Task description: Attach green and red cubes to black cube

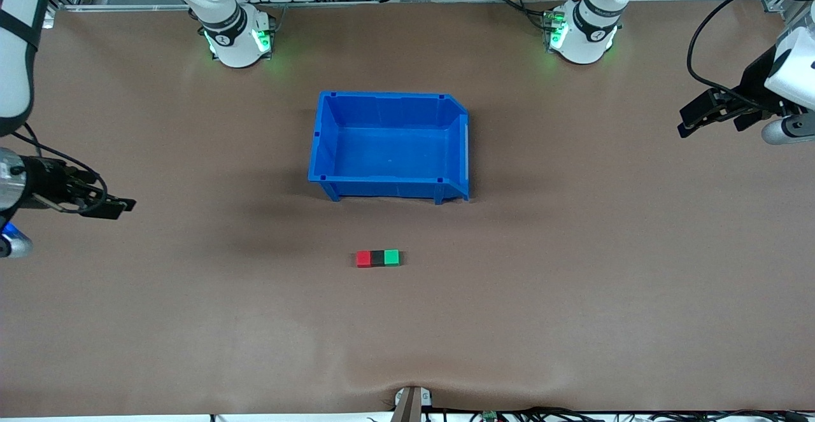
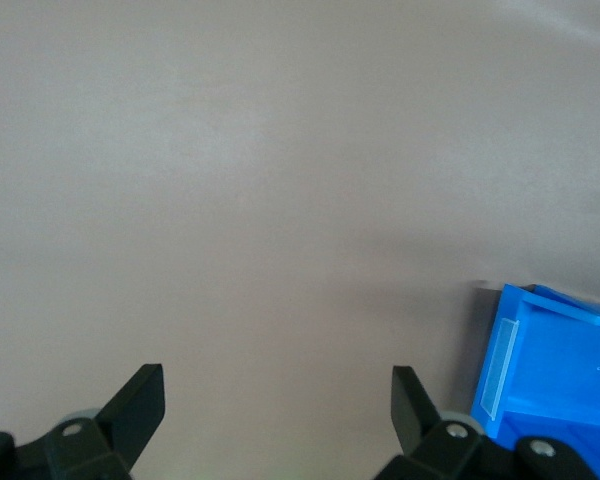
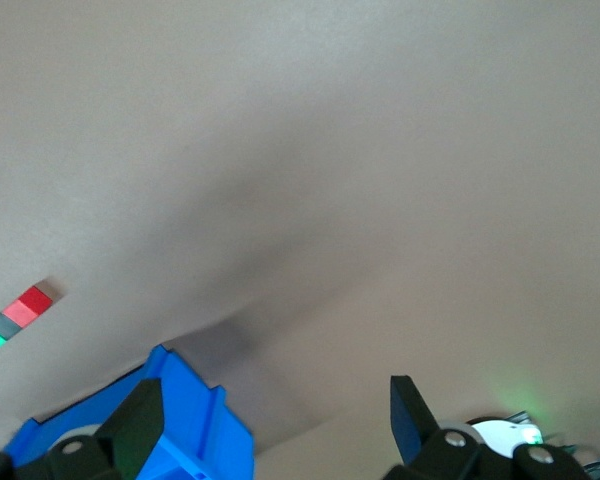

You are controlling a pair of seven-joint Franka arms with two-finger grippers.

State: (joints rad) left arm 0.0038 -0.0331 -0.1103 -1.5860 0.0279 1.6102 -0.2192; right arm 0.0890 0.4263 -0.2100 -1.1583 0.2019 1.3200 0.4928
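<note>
Three small cubes sit on the brown table [image 1: 573, 295], one of each colour: the red cube [image 1: 363, 258], the black cube [image 1: 377, 258] and the green cube [image 1: 391, 257], pressed together in a single row with the black one in the middle, the red toward the right arm's end and the green toward the left arm's end. There is one blue bin [image 1: 331, 148], standing farther from the front camera than the row and well apart from it. Two arms wait at either end of the table. The right gripper [image 3: 277, 415] hangs over bare table at its own end, fingers spread wide with nothing between them; the left gripper [image 2: 278, 405] hangs over its end, likewise gaping and holding nothing. Both arms are cut off by the edges of the front view, so only parts of them show. From the right wrist the row appears tiny and the black cube looks greyish; the bin shows only as a corner in each wrist view.
</note>
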